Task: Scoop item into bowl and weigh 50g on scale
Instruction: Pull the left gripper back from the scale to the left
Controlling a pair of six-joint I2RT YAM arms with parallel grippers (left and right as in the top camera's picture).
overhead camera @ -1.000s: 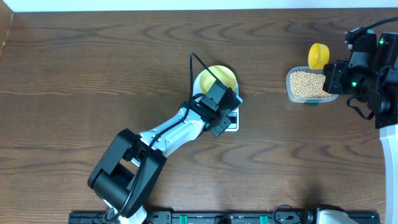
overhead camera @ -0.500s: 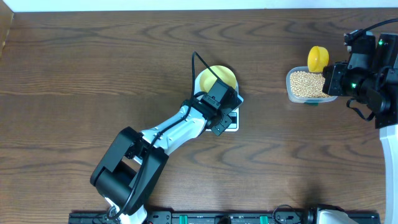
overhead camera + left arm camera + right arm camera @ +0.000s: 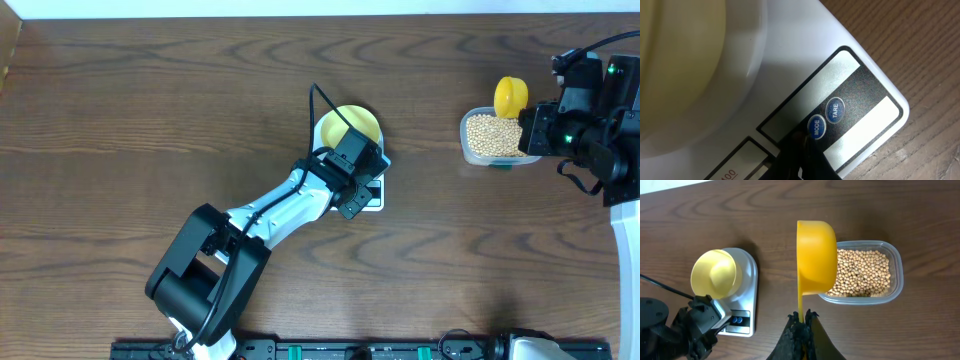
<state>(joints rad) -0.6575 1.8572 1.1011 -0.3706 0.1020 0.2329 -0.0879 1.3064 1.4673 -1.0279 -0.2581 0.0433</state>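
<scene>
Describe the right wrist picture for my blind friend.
The jaws of the right gripper pinch the handle of a yellow scoop beside a clear tub of tan beans. Left in the picture, an empty pale yellow bowl sits on a white scale.

You are working at what looks like a robotics lab bench. A dark wood-grain desk (image 3: 120, 120) carries the left arm (image 3: 270, 215) and the right arm (image 3: 590, 120). A black rail (image 3: 330, 350) runs along its near edge, and a cable (image 3: 316, 100) loops above. Kitchen pieces sit on the desk: a scale (image 3: 749, 275), a bowl (image 3: 715, 274) and a tub (image 3: 894, 287) of beans (image 3: 860, 272); a scoop is held in the air.
</scene>
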